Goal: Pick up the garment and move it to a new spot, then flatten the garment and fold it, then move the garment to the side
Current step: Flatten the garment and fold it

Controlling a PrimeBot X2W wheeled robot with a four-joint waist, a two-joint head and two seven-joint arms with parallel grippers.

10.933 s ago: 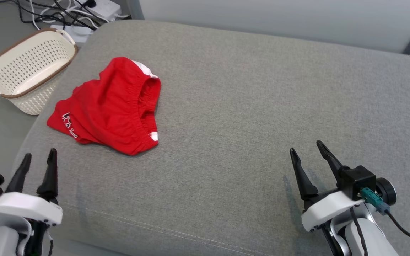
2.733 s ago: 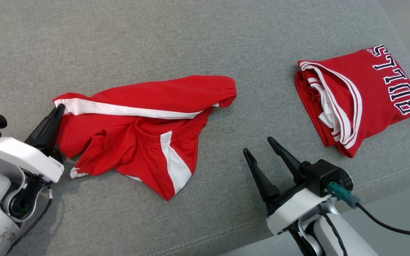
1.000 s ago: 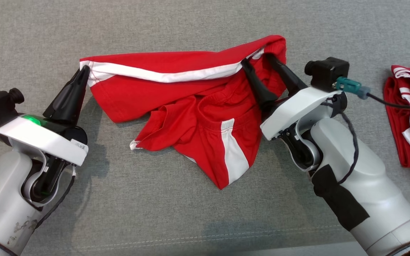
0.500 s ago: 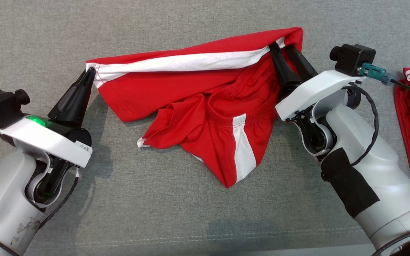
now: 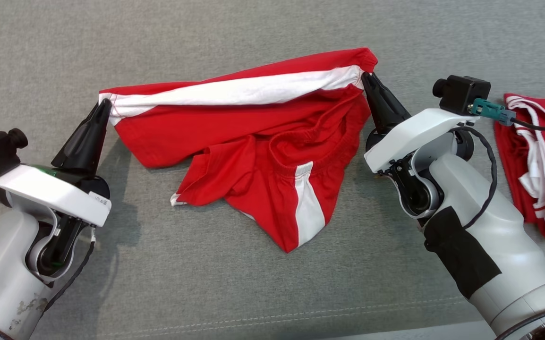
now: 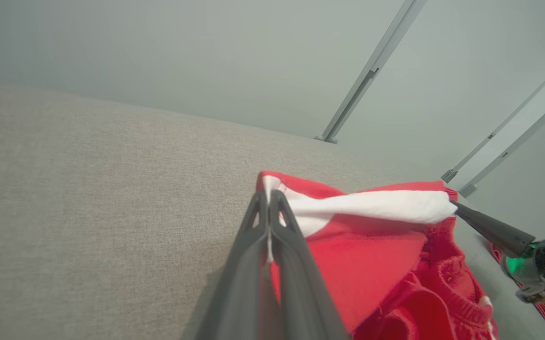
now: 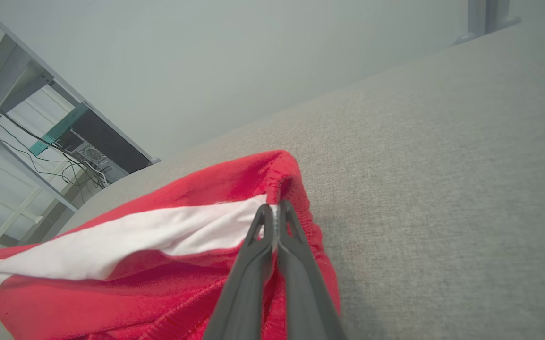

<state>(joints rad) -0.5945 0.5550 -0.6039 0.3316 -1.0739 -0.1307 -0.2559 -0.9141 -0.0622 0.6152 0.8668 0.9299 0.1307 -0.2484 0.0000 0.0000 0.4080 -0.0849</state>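
Two ends of one white side stripe (image 5: 234,92) are pinched: the left gripper (image 5: 104,106) is pressed together on the hem corner of the red shorts (image 5: 253,141), and the right gripper (image 5: 365,76) is clamped on the waistband end, seemingly to draw that edge taut for flattening. Most of the cloth sags crumpled on the grey sofa cushion (image 5: 253,28) between them. Near on the right lies a folded red-and-white jersey (image 5: 537,160), which may limit spreading that way

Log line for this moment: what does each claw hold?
left claw: shut on red shorts hem corner | right claw: shut on waistband end | shorts: white stripe stretched between claws, rest crumpled on grey cushion
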